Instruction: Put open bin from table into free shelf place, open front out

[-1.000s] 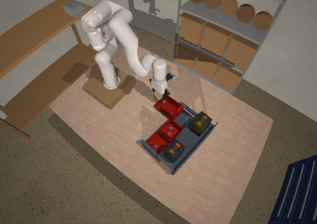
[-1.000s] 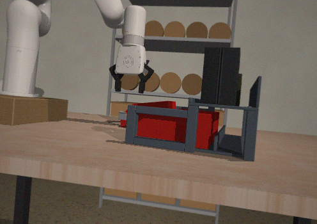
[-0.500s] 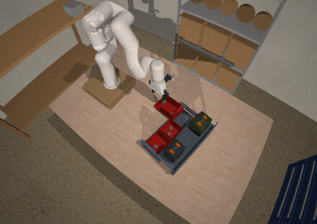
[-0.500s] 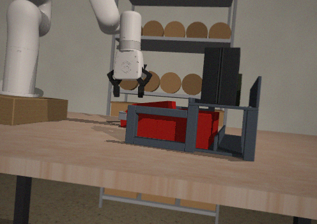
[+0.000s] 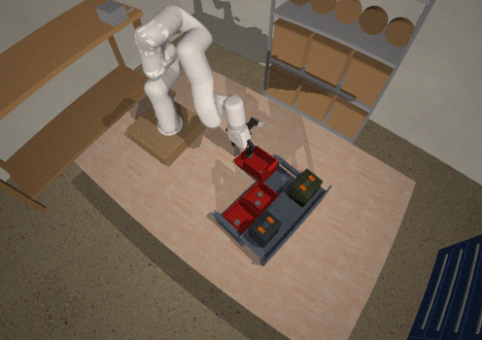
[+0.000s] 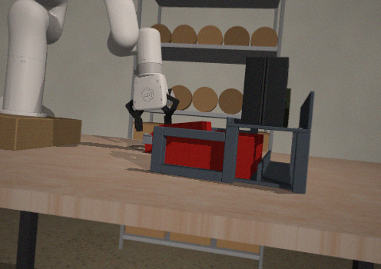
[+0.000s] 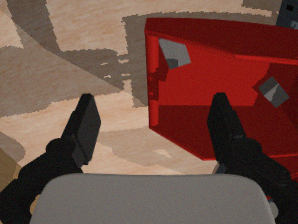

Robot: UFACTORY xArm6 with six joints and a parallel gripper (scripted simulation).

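The red open bin (image 5: 256, 163) sits at the near end of the low grey shelf (image 5: 274, 207), by the arm. In the wrist view the red bin (image 7: 222, 90) holds small grey parts (image 7: 174, 52). My gripper (image 5: 249, 149) is open and hangs over the bin's wall toward the arm. In the wrist view the gripper (image 7: 153, 112) has one finger over the table and the other over the bin's inside, with the wall between them and untouched. In the side view the gripper (image 6: 153, 123) stands just above the bin's red rim (image 6: 188, 126). I cannot tell whether the bin stands level.
Two more red bins (image 5: 250, 206) and two dark bins (image 5: 264, 228) (image 5: 304, 187) stand in the shelf. One of the dark bins rises over the shelf's back. A storage rack with boxes (image 5: 335, 61) stands behind the table. The arm's base sits on a brown block (image 5: 162, 136).
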